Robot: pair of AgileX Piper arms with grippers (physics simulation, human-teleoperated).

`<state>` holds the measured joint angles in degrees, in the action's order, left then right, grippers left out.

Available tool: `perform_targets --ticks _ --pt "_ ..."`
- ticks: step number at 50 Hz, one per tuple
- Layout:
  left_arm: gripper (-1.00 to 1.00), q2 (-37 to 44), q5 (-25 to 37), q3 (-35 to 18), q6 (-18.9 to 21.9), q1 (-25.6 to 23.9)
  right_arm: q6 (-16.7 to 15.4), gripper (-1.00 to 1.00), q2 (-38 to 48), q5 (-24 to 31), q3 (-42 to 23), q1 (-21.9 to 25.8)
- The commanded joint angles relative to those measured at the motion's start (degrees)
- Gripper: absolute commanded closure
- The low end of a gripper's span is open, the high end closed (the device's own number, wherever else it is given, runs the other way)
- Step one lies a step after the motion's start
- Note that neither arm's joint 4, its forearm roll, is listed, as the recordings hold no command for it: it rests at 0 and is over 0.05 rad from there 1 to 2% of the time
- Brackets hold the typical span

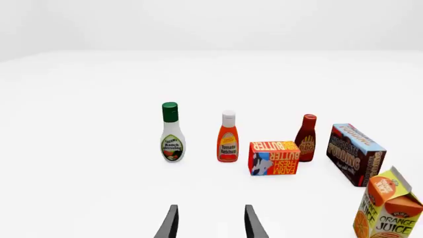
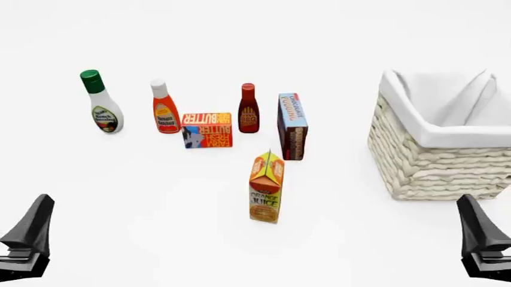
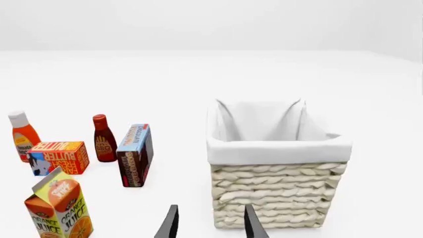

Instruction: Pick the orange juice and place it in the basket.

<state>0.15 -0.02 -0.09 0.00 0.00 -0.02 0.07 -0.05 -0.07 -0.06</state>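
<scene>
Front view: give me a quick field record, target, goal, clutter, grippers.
target: orange and yellow gable-top orange juice carton, upright, nearest the arms, standing apart from other items
goal: cream woven wicker basket with white cloth lining, to the carton's right, nothing visible inside
clutter: green-capped ranch bottle, orange ketchup bottle, flat orange butter box, dark red BBQ bottle, brown-and-blue pudding box, all behind the carton
left gripper: open, holding nothing
right gripper: open, holding nothing

Bright, even light; sharp renders, v. faint shadows, no glare.
</scene>
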Motion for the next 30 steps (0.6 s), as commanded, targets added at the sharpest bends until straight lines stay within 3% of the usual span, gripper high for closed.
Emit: perform_targets --ticks 1,30 --pt "-1.00 0.2 0.0 -0.2 0.0 0.0 0.0 -1.00 0.0 -0.2 -0.2 -0.2" --pt "-1.00 0.4 0.0 -0.4 0.0 0.0 0.9 -1.00 0.0 -0.4 -1.8 -0.5"
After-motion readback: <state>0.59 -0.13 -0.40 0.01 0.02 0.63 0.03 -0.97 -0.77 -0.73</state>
